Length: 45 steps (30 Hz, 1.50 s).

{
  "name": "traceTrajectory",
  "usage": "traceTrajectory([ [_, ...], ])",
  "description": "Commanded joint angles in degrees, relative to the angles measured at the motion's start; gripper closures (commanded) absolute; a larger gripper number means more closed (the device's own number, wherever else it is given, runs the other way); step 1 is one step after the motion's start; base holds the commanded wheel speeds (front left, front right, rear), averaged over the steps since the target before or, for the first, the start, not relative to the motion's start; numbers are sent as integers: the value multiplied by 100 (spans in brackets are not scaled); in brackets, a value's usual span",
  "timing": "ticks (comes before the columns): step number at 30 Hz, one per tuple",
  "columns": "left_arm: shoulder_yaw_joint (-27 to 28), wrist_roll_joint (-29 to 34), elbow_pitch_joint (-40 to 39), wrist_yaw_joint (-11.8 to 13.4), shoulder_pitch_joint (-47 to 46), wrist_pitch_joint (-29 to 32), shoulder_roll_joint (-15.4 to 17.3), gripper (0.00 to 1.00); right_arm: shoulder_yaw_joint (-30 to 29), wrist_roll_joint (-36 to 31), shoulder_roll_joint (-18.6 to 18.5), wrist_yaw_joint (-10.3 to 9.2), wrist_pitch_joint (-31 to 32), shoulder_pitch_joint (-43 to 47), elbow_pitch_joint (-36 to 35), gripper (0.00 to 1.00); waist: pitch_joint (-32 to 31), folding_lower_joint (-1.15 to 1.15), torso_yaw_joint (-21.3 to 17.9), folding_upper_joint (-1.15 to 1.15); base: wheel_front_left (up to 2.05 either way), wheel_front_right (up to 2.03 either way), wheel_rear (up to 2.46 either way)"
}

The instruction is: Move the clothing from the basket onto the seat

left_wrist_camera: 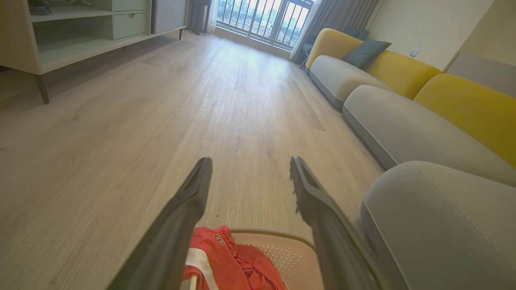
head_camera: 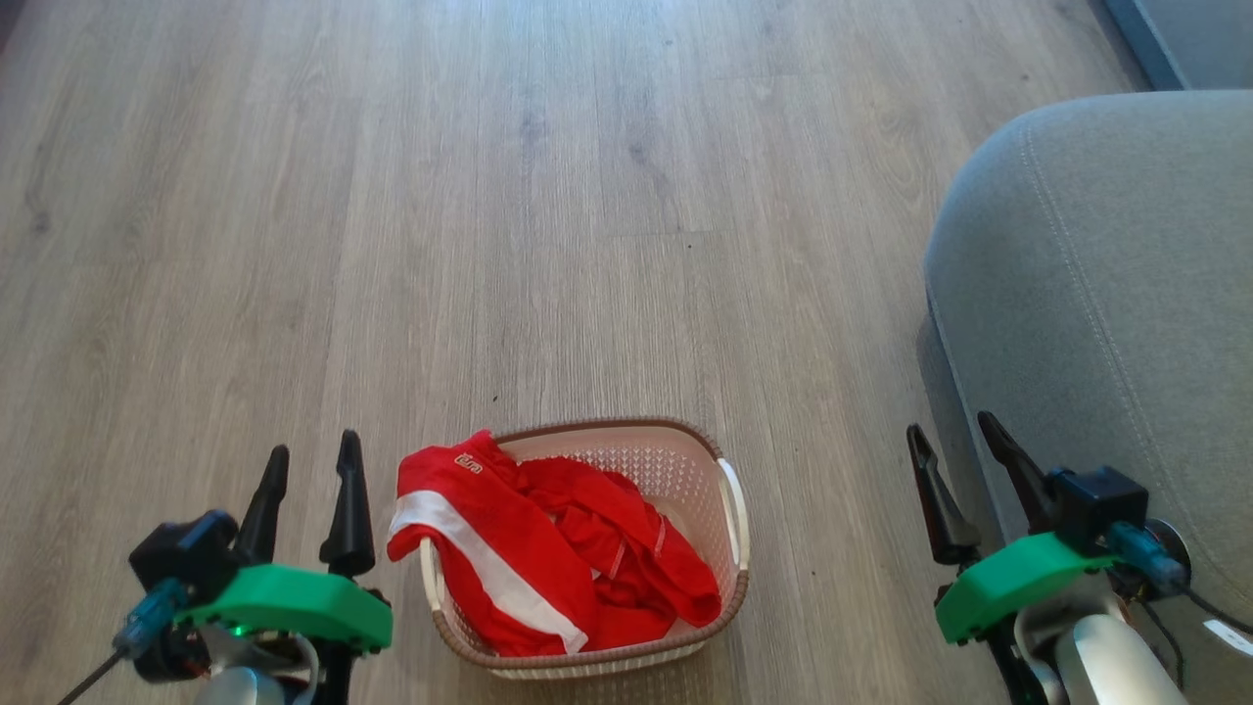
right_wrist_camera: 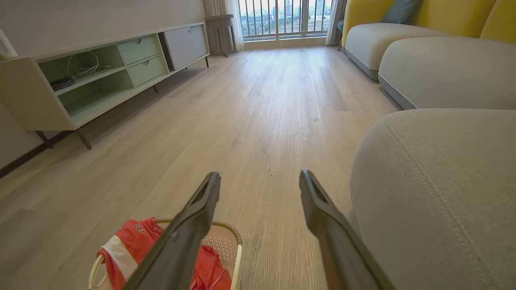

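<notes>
Head view: the clothing (head_camera: 548, 558) lies heaped in the basket (head_camera: 685, 470); left pincer (head_camera: 314, 443) and right pincer (head_camera: 951, 425) gape wide, empty. Left wrist view: fabric looks soft, light, limp. Right wrist view: the striped fold overhanging the rim seems easiest to pinch.

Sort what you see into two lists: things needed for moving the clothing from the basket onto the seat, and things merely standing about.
For the job:
red clothing, lying in the basket
grey seat
left hand and right hand, both open and empty

Just standing about:
sideboard
yellow sofa backs
teal cushion
balcony railing
</notes>
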Motion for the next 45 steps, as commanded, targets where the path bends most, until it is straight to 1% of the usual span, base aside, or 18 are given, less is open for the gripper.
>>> traceTrajectory([
  [1, 128, 203, -202, 32, -269, -88, 73, 0, 106, -203, -43, -1, -108, -241, -154, 0, 4, 0, -6, 0, 0, 0, 0],
  [11, 137, 832, -198, 47, -290, -256, 77, 0, 153, -832, -78, -1, -278, -294, -145, 0, 33, 0, -48, 0, 0, 0, 0],
  [30, 129, 833, -157, 37, -295, -257, 77, 0, 138, -843, -53, -1, -279, -287, -155, 0, 85, 0, -56, 0, 0, 0, 0],
  [34, 108, 847, -192, 39, -350, -257, 77, 0, 138, -841, -47, -1, -279, -341, -214, 0, 270, 0, -61, 0, 0, 0, 0],
  [38, 93, 882, -222, 24, -498, -257, 77, 0, 97, -833, -53, -1, -279, -449, -284, 0, 591, 0, -80, 0, 0, 0, 0],
  [45, -25, 995, -171, -56, -1000, -257, 77, 0, -44, -857, -56, -1, -279, -810, -510, 0, 1524, 0, -120, 0, 0, 0, 0],
])
